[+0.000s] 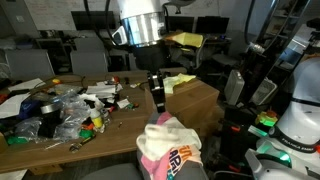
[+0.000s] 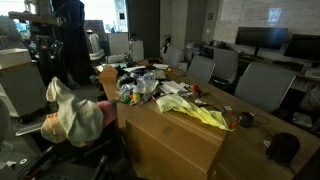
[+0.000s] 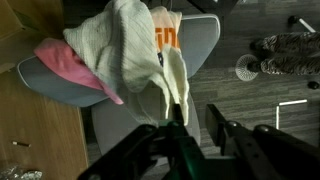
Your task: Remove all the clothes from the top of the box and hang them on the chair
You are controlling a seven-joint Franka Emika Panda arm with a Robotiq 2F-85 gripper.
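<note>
Cluttered office counter (image 1: 95, 135) | clothes (image 1: 165, 140) draped on chair (image 3: 205, 40) | hand (image 1: 157, 97) above them, part open, white cloth (image 3: 125, 45) tip loose between jaws | yellow cloth (image 2: 195, 110) left on box (image 2: 170, 145), beside hand, lying along box

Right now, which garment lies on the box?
The pale yellow garment; the white garment, pink garment and printed garment drape the grey chair.

Chair (image 3: 205, 40) is partly covered by the clothes (image 3: 125, 50). End effector (image 3: 185, 128) is dark and blurry in the wrist view, but it's not gripping the white cloth (image 3: 176, 88). Some desk clutter (image 1: 70, 108) too tiny to identify.
</note>
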